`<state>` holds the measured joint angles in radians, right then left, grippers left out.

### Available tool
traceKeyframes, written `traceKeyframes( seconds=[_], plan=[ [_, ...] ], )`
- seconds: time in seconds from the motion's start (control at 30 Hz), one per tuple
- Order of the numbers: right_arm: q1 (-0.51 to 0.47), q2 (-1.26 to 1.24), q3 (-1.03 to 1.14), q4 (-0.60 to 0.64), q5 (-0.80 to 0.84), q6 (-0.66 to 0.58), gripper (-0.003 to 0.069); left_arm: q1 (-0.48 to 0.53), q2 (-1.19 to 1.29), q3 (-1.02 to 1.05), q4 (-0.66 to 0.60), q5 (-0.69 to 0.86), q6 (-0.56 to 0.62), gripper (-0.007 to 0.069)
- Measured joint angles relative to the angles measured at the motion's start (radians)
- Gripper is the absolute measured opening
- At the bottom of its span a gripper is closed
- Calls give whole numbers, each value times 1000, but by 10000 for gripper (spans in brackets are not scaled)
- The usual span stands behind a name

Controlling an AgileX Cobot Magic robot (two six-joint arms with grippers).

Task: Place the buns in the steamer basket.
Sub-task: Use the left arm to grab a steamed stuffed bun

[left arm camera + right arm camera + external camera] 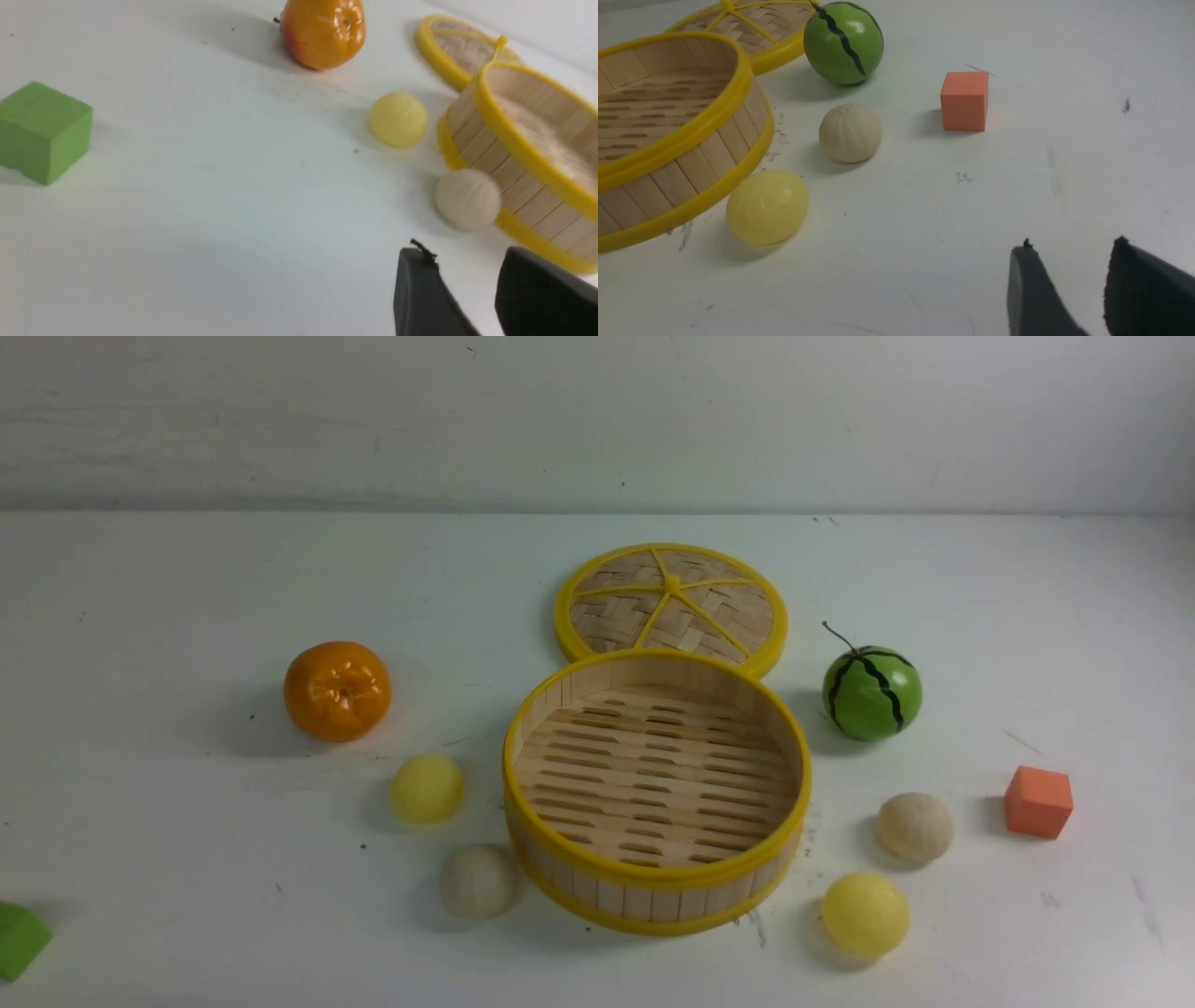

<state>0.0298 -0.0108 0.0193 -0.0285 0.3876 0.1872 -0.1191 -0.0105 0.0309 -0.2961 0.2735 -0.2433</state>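
Step one, no bun placed: the basket (656, 896) stands empty mid-worktop, toward the near edge; four buns (427, 789) lie outside it, two each side. My left gripper (467, 255) and right gripper (1073, 245) gape, holding nothing. Next, I judge: lower the left over the cream bun (467, 198) ahead.

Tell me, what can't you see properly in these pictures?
Front view: the green block is cut off by the left edge; only a corner shows.
Front view: the near edge of the lid hides behind the steamer basket.
Left wrist view: the steamer basket is blurred and cut by the right edge; the orange loses its top.
Both wrist views: only the tips of the jaws show, cut by the bottom edge.
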Motion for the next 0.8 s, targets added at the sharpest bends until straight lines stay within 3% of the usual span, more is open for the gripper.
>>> traceKeyframes(
  seconds=[0.13,0.33,0.53,0.57,0.6,0.7,0.8],
  plan=[
    [0,0,0,0,0,0,241,0,0,0,-227,-142,-63,237],
    [0,0,0,0,0,0,241,0,0,-4,-366,-252,-70,216],
    [0,0,0,0,0,0,241,0,91,-232,-386,34,-10,17],
    [0,0,0,0,0,0,241,0,180,-323,-383,159,36,-13],
    [0,0,0,0,0,0,241,0,193,-334,-382,176,41,-13],
    [0,0,0,0,0,-1,241,0,431,-526,-360,448,155,-13],
    [0,0,0,0,0,-1,241,0,689,-669,-292,609,265,-13]
  ],
)
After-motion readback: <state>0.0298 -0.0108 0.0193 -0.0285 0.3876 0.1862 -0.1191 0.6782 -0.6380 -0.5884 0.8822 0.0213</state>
